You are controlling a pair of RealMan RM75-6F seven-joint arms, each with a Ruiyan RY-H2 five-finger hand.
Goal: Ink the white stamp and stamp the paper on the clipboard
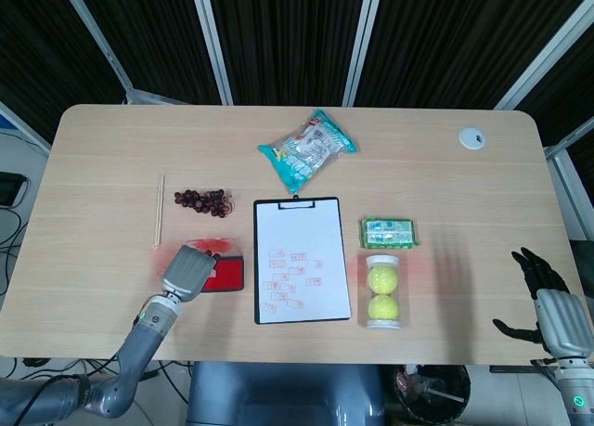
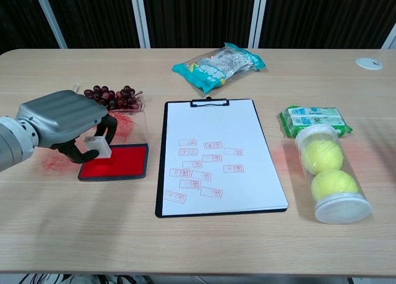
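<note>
My left hand (image 2: 62, 118) (image 1: 186, 273) grips the white stamp (image 2: 98, 146) and holds it over the left part of the red ink pad (image 2: 117, 161) (image 1: 225, 275). Whether the stamp touches the pad I cannot tell. The ink pad's clear lid (image 2: 129, 122) lies just behind it, smeared red. To the right of the pad lies the clipboard (image 2: 219, 157) (image 1: 301, 259), its white paper carrying several red stamp marks on the lower half. My right hand (image 1: 546, 301) hovers off the table's right front corner, fingers spread, holding nothing.
A bunch of dark grapes (image 2: 111, 96) and a wooden stick (image 1: 160, 211) lie behind the pad. A snack bag (image 2: 218, 65) sits behind the clipboard. A green packet (image 2: 312, 119) and a clear tube of tennis balls (image 2: 328, 174) lie right of it. A white disc (image 1: 471, 138) is far right.
</note>
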